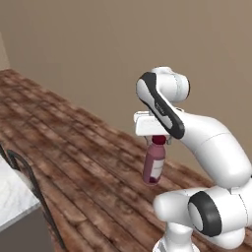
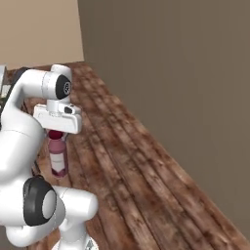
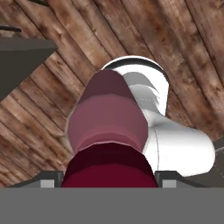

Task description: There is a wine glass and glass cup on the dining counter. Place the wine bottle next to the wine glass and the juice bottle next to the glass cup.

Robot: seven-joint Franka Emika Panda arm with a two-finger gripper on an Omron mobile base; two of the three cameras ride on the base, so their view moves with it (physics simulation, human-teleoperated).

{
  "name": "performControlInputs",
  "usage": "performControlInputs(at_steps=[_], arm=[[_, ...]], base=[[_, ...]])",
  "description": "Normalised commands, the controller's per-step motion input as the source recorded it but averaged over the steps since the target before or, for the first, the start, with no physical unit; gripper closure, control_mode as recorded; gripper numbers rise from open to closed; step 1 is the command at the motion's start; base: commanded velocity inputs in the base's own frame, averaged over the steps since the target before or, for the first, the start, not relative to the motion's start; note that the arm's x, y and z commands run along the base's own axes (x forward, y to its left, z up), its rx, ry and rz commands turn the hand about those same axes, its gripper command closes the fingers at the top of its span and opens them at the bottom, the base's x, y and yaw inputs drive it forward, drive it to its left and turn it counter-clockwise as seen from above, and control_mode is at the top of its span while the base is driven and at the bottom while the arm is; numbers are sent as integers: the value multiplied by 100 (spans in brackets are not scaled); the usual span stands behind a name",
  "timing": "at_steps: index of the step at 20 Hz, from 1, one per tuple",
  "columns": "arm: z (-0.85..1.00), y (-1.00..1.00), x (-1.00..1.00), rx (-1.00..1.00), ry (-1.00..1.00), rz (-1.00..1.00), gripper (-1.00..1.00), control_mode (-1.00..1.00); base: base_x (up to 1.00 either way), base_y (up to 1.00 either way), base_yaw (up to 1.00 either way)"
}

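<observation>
We see a wooden plank floor [image 1: 74, 147] of worn reddish-brown boards running diagonally across the lower half of the left base view, and the same floor [image 2: 141, 166] through the middle of the right base view. A plain tan wall [image 1: 98, 44] fills the upper part of the left base view; in the right base view a darker grey-brown wall [image 2: 185, 73] takes the right side. At the lower left of the left base view stands a thin dark curved metal frame [image 1: 27, 170].
</observation>
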Motion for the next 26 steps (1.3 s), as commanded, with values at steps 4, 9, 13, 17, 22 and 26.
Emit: performControlInputs(at_steps=[4,9,13,17,22,26], arm=[[0,0,0,0,0,0,100,100],[0,0,0,0,0,0,100,100],[0,0,0,0,0,0,100,100],[0,0,0,0,0,0,100,100],[0,0,0,0,0,0,100,100],[0,0,0,0,0,0,100,100]], base=[[74,0,39],[80,-2,25],[83,-3,18],[84,-4,18],[81,-5,18],[78,-4,21]])
